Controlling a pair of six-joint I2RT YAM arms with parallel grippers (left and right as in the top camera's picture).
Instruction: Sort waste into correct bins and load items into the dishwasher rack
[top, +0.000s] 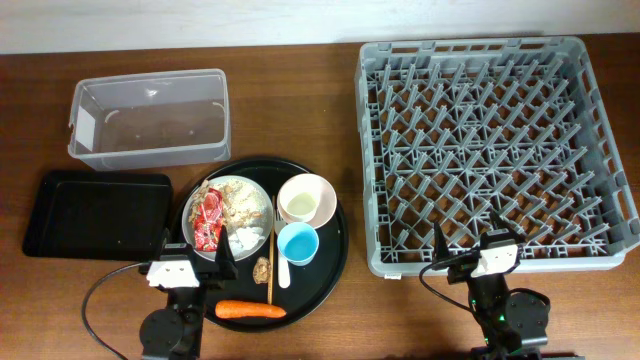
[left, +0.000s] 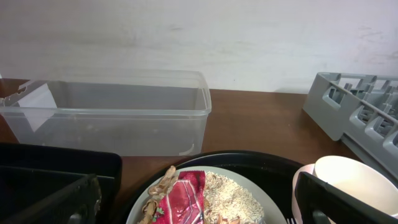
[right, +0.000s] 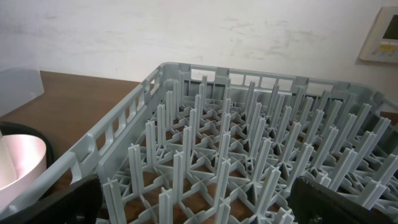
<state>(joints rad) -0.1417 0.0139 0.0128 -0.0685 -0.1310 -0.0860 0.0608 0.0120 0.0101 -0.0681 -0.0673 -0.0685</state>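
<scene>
A white plate (top: 258, 192) on the round black tray holds the red wrapper (top: 208, 220), beige food scraps (top: 240, 205) and a white tissue (top: 245, 238). The cream bowl (top: 307, 200), light-blue cup (top: 297, 243), pale cutlery (top: 283, 268), brown lump (top: 263, 270) and carrot (top: 250, 310) lie beside it. My left gripper (top: 195, 262) is open at the plate's near edge, over the wrapper (left: 183, 199). My right gripper (top: 470, 245) is open and empty over the near edge of the grey dishwasher rack (top: 495, 150), above its pegs (right: 205, 155).
The clear tub (top: 150, 118) stands at the back left and shows in the left wrist view (left: 112, 118). The shallow black rectangular tray (top: 95, 215) lies left of the round black tray (top: 335, 260). The bowl (left: 348, 180) is beside my left gripper's right finger.
</scene>
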